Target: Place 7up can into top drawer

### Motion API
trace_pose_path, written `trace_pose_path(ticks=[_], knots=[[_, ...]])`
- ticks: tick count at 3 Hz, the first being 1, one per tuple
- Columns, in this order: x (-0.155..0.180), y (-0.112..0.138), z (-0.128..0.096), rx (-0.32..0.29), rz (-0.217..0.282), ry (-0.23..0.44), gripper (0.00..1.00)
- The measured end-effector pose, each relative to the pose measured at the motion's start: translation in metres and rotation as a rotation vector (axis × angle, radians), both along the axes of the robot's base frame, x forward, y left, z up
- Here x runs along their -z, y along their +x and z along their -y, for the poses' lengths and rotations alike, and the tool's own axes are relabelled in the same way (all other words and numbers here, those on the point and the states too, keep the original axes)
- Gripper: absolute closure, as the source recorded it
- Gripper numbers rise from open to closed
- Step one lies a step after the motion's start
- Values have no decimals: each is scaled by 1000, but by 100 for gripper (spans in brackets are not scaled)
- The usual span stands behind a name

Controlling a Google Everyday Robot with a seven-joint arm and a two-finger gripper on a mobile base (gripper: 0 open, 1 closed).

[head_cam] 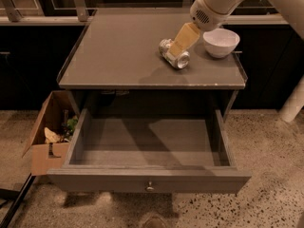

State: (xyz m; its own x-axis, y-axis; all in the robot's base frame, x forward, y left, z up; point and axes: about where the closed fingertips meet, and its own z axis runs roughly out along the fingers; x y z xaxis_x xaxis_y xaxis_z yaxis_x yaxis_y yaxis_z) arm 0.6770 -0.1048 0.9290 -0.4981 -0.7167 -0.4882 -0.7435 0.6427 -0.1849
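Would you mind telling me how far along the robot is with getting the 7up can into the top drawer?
Done: the wide, shallow grey top drawer stands pulled open. In hand: the tan two-finger gripper is still above the small silvery 7up can, which lies on its side on the grey tabletop beside the white bowl. Left: lifting the can, carrying it forward and setting it in the drawer.

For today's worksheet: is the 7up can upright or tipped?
Tipped: 7up can lies on its side on the tabletop, round end showing; gripper just over it.
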Motion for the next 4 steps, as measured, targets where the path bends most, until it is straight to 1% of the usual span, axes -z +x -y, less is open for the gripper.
trace_pose_path(ticks=[1, 2, 3, 4], knots=[[0, 1, -1, 0, 1, 0, 0], [3, 7, 1, 24, -3, 11, 0], [13, 30, 1, 77, -7, 25, 0], [19, 48, -2, 117, -5, 41, 0]])
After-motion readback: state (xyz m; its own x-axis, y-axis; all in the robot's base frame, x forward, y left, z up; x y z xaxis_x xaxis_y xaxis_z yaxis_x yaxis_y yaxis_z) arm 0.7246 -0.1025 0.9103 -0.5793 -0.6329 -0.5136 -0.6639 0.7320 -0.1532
